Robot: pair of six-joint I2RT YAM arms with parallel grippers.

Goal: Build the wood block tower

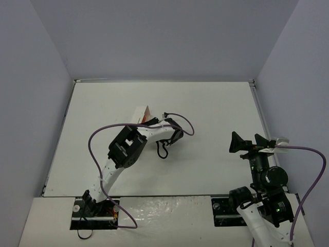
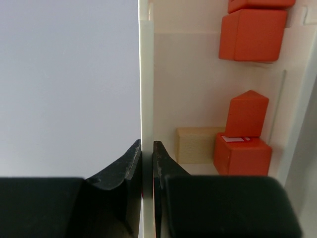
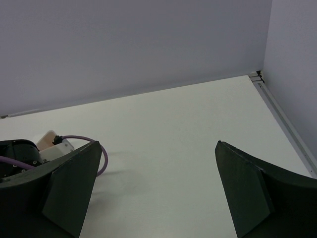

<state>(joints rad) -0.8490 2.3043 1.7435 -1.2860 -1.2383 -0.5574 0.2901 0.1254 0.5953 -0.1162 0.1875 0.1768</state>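
Left gripper (image 2: 147, 148) is pinching shut on the thin side wall of the white tray (image 2: 144, 74), one finger on each face. Inside the tray, right of that wall and clear of the fingers, the pieces are lying loose. Nearest, a tan block (image 2: 195, 145) is sitting against a red cube (image 2: 242, 156). A red peaked block (image 2: 246, 113) is just behind, and a second red cube (image 2: 252, 34) farther on. Right gripper (image 3: 156, 145) is hanging spread wide over the table (image 3: 173, 109), holding nothing, well apart from the tray.
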